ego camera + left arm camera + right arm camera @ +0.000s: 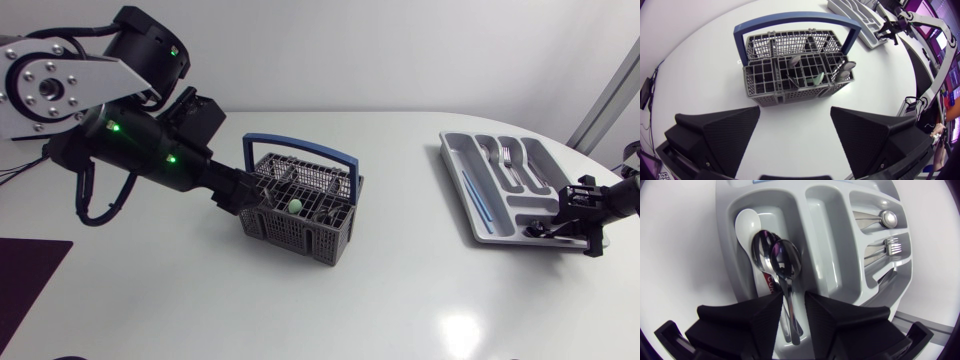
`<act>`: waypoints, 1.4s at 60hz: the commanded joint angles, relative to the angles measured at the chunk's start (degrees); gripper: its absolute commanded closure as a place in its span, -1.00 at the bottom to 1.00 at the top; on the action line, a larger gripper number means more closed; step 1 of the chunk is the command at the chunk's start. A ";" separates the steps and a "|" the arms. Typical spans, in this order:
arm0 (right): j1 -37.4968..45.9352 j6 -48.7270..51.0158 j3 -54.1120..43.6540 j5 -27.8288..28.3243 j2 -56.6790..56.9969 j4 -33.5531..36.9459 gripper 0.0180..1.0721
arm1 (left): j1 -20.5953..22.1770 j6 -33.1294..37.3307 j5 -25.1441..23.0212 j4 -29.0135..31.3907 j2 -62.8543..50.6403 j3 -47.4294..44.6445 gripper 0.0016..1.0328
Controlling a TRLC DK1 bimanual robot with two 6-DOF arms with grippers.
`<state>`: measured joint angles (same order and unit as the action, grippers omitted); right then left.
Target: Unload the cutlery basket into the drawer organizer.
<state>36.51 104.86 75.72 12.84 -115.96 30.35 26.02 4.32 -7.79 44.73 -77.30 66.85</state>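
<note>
- Left end effector: fingers spread wide, nothing btwn them. It sits just short of the cutlery basket, on the side away from the organizer. In your head view it looks almost against the basket wall; can't confirm contact.
- Cutlery basket: grey mesh w/ a blue handle arched over it, standing upright on the white tabletop, roughly mid-table.
- Basket contents per left wrist view: approx 3 metal spoon bowls poking up, two at the corner nearest the organizer and one mid-basket, plus a green piece in a front compartment. Can't ID the green piece.
- Drawer organizer: pale grey tray on your right-hand side of the tabletop, well apart from the basket.
- Right end effector: low over the organizer's near end, at the spoon compartment. Can't tell if it's pinching or released, so check before you trust it.
- Spoon compartment: white spoon lying flat, metal spoons overlapping it, their handles running back under the right end effector.
- Forks lie in a narrower compartment on the far side of the tray; a round-ended metal piece lies in the next slot.
- Thin blue strip lies along the long slot on the basket side.
</note>
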 commanded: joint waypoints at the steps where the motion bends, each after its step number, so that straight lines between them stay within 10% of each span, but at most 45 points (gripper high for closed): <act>1: 0.05 -0.71 -1.72 1.22 2.50 -0.99 0.01 | 1.23 0.25 0.23 0.80 -1.10 0.83 -0.92; 40: -9.00 -18.11 -19.82 10.54 29.13 2.43 0.00 | 0.17 -28.40 1.20 -1.49 -3.30 1.18 -0.91; 60: -18.93 -32.70 -20.62 15.90 37.92 16.76 -0.31 | -0.53 -30.60 1.38 0.18 -6.90 2.85 -0.86; 84: -38.01 -51.68 -27.82 16.08 49.08 16.32 -0.31 | -3.08 -28.31 0.58 1.32 -4.18 0.91 -0.85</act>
<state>1.02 58.28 49.56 28.75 -68.71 46.68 23.66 -24.27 -6.92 45.19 -83.61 68.29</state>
